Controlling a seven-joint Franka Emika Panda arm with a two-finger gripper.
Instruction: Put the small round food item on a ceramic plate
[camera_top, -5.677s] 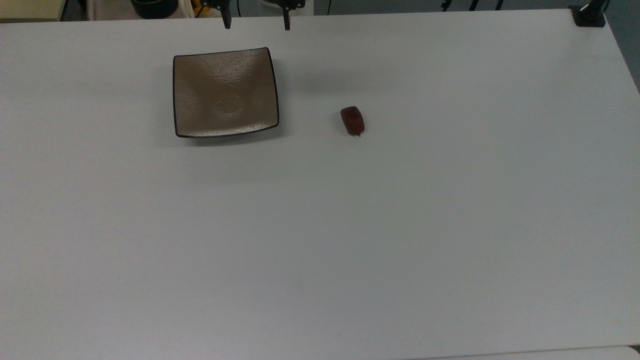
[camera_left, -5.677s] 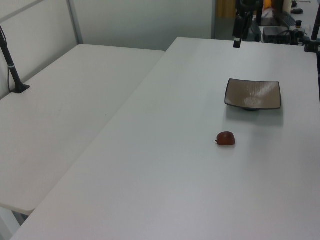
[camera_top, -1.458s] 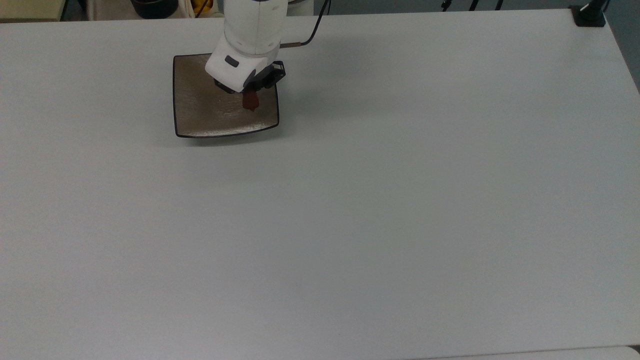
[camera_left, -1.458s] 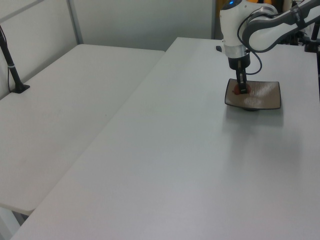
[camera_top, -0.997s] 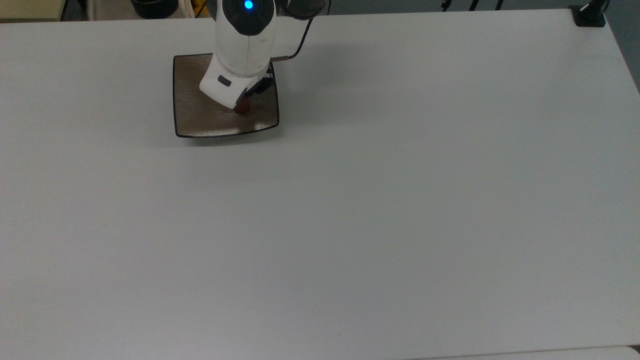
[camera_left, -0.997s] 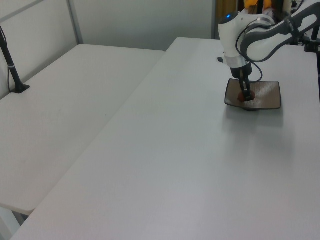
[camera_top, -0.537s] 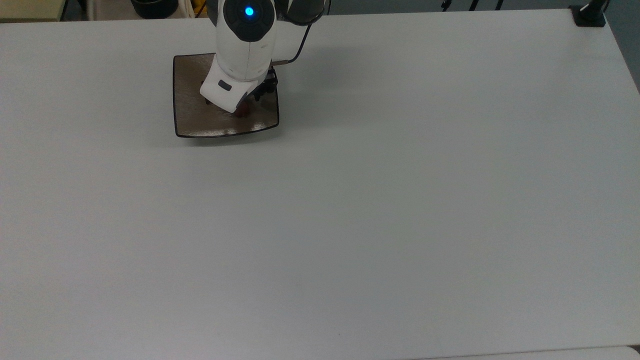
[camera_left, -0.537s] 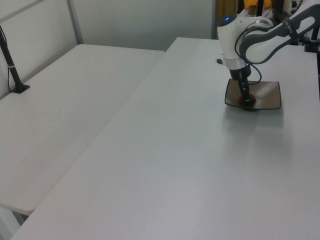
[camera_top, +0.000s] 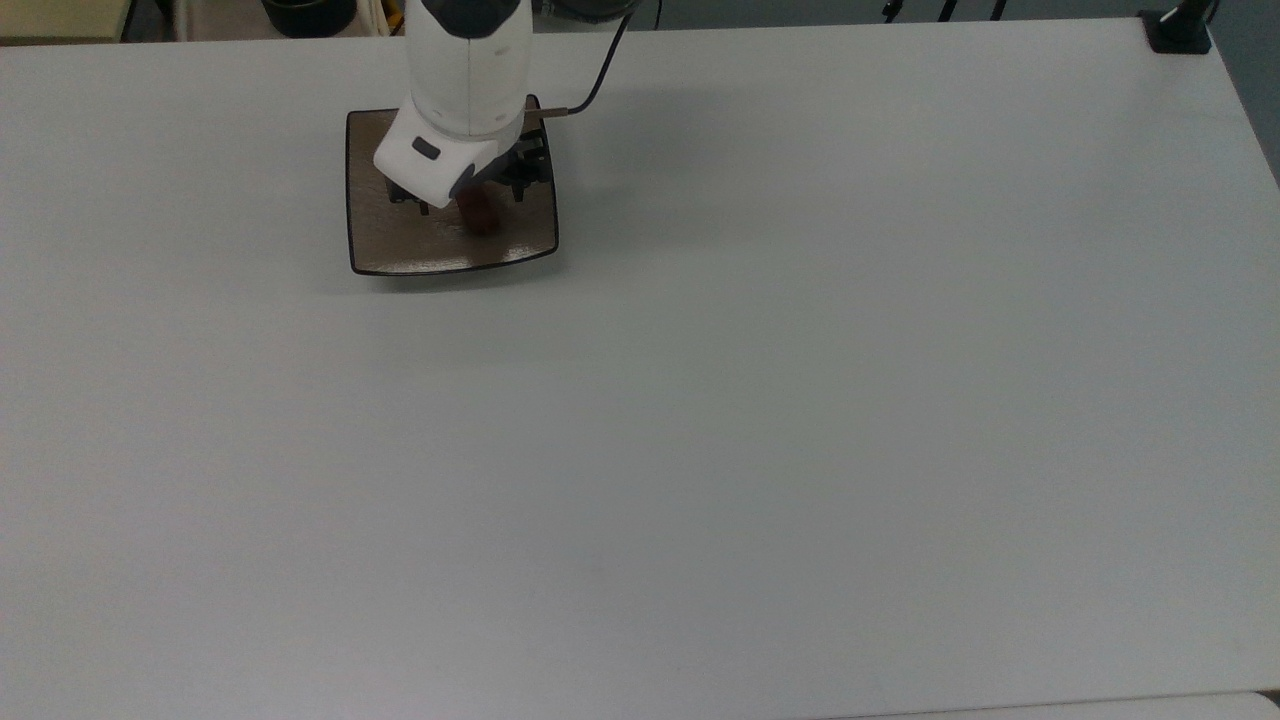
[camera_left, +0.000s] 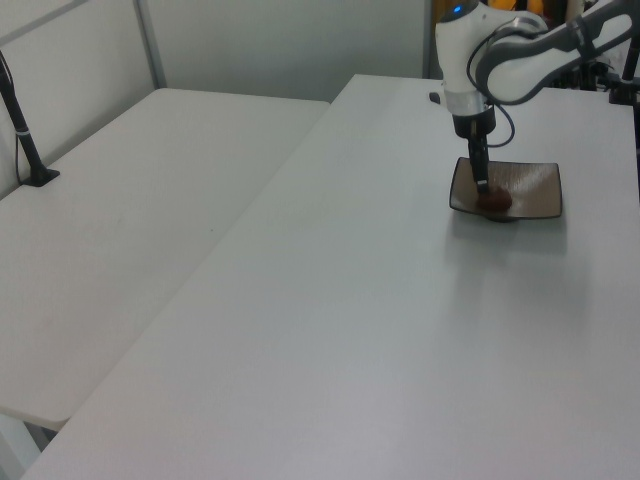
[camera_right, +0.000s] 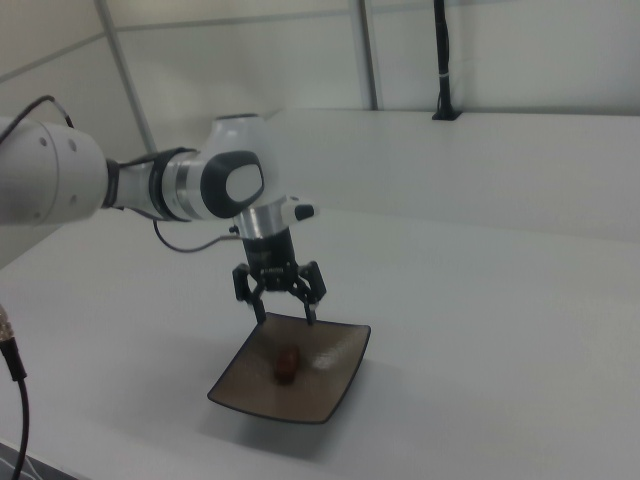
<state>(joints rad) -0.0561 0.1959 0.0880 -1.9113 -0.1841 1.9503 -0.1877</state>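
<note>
The small dark red-brown food item (camera_right: 287, 363) lies on the square tan-brown plate (camera_right: 331, 381), near its middle. My gripper (camera_right: 287, 318) hangs a little above it, open, with nothing between its fingers (camera_right: 311, 312). In the top view the food item (camera_top: 479, 216) peeks out from under the white hand of the gripper (camera_top: 472, 190), which covers the far half of the plate (camera_top: 400, 246). In the left view the gripper (camera_left: 482, 182) stands just above the food item (camera_left: 496, 202) on the plate (camera_left: 536, 196).
The plate sits near the far edge of a wide white table (camera_top: 760, 400). A second white table (camera_left: 120, 230) adjoins it on the left view's left. A black post base (camera_top: 1178, 30) stands at the top view's far right corner. A cable (camera_top: 600, 75) trails from the arm.
The gripper has opened and let go of the food item, which now rests on the plate. The hand has risen a little and shifted toward the top view's left.
</note>
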